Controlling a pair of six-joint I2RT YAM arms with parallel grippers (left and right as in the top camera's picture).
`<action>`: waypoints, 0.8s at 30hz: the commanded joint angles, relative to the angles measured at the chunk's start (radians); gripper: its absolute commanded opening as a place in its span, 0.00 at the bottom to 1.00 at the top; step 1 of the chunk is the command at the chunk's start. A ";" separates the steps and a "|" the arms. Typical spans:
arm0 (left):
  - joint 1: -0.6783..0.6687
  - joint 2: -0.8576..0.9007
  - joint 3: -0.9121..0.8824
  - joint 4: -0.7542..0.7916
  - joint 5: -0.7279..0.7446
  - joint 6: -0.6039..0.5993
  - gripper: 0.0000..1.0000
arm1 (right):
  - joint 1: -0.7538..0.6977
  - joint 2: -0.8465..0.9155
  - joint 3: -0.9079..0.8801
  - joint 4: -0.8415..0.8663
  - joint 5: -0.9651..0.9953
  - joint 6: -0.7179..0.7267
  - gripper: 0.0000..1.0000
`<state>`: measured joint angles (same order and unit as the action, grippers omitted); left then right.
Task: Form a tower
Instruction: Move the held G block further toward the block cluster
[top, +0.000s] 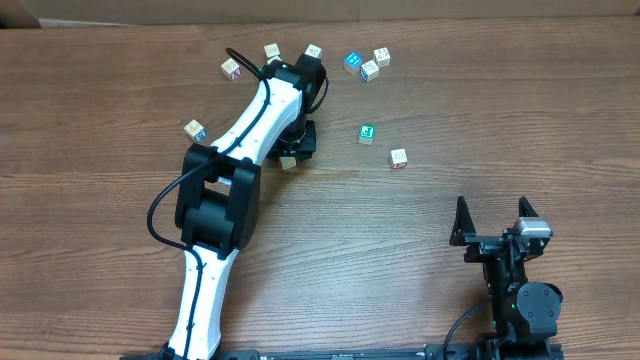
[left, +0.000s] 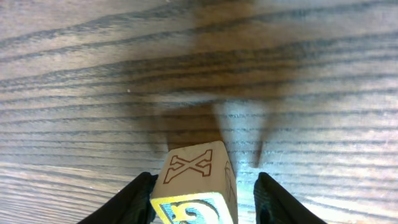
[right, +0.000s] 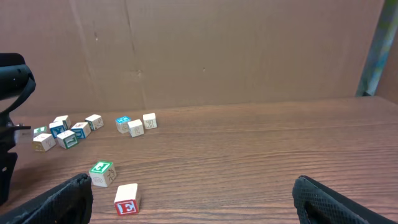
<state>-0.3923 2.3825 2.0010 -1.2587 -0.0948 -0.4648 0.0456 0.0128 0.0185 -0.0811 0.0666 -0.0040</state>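
My left gripper (left: 205, 190) points down at the table with a pale wooden cube (left: 194, 177) between its fingers. The cube has a brown X on its side and a blue printed face toward the camera. The left finger (left: 138, 198) sits against the cube, while a gap separates the cube from the right finger (left: 272, 200). From overhead, the left arm covers this spot and only a pale cube corner (top: 288, 162) peeks out by the left gripper (top: 300, 142). No tower shows in any view. My right gripper (top: 493, 218) (right: 189, 190) stands wide open near the front right, holding nothing.
Loose cubes lie scattered at the back: a cube (top: 231, 68), a second cube (top: 272, 51), a third (top: 313, 50), a blue cube (top: 352, 62) and others beside it. A green cube (top: 367, 133) (right: 101, 173) and a red E cube (top: 399, 158) (right: 126, 199) lie mid-table.
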 joint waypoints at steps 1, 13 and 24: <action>0.001 -0.037 -0.003 0.007 -0.013 -0.073 0.42 | -0.007 -0.010 -0.011 0.004 -0.001 -0.005 1.00; 0.002 -0.037 -0.003 0.003 -0.014 0.025 0.28 | -0.007 -0.010 -0.011 0.004 -0.001 -0.005 1.00; 0.049 -0.037 -0.003 -0.013 -0.019 0.054 0.27 | -0.007 -0.010 -0.011 0.004 -0.001 -0.005 1.00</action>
<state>-0.3721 2.3825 2.0010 -1.2667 -0.0956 -0.4362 0.0456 0.0128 0.0185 -0.0807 0.0669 -0.0036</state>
